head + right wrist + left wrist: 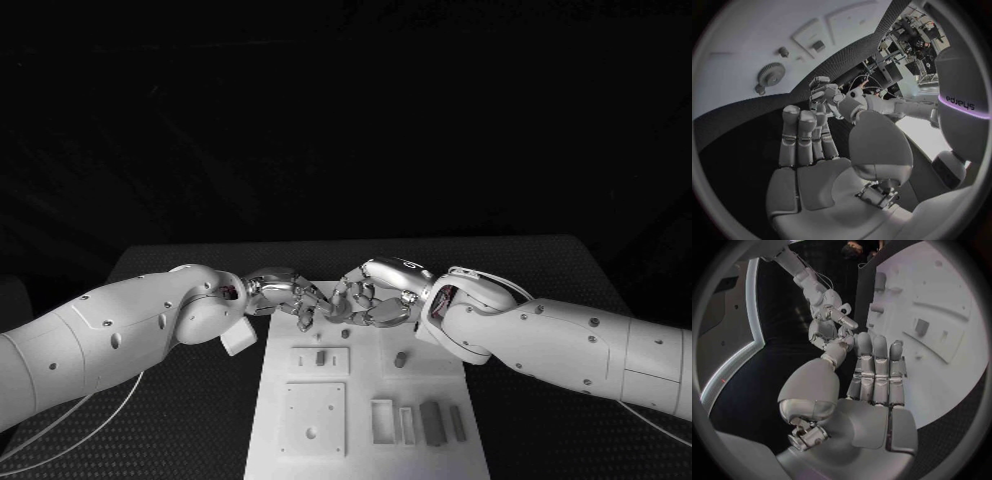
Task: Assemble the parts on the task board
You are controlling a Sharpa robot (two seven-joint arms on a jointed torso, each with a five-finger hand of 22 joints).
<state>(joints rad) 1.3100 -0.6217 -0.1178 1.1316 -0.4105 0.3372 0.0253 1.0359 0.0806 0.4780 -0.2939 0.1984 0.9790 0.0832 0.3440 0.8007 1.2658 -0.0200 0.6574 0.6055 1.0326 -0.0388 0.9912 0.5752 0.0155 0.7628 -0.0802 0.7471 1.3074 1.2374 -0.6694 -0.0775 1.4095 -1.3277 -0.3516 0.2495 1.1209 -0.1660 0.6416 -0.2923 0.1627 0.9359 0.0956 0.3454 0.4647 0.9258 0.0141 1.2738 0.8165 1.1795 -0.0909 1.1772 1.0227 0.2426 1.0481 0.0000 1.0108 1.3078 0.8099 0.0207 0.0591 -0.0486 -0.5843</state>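
Both arms reached in over the far end of the task board, a long white plate lying on the black surface. The left hand and the right hand met there almost fingertip to fingertip, so close in the head view that I could not tell whether they touched.

From behind its wrist, the left hand had its fingers straight and side by side, the thumb held off to one side, and nothing in the palm. The right hand looked much the same from its own wrist: fingers extended together, thumb apart, holding nothing that I could see. Each wrist view also caught the other hand hovering just beyond the fingertips.

The parts sat on the board nearer the robot. A small dark peg stood upright by itself toward the right edge. Another small piece stood in an oblong raised plate on the left half. A few upright bars stood in a row at the near right. In the right wrist view a gear lay flat on the white plate, with a small round stud near it.
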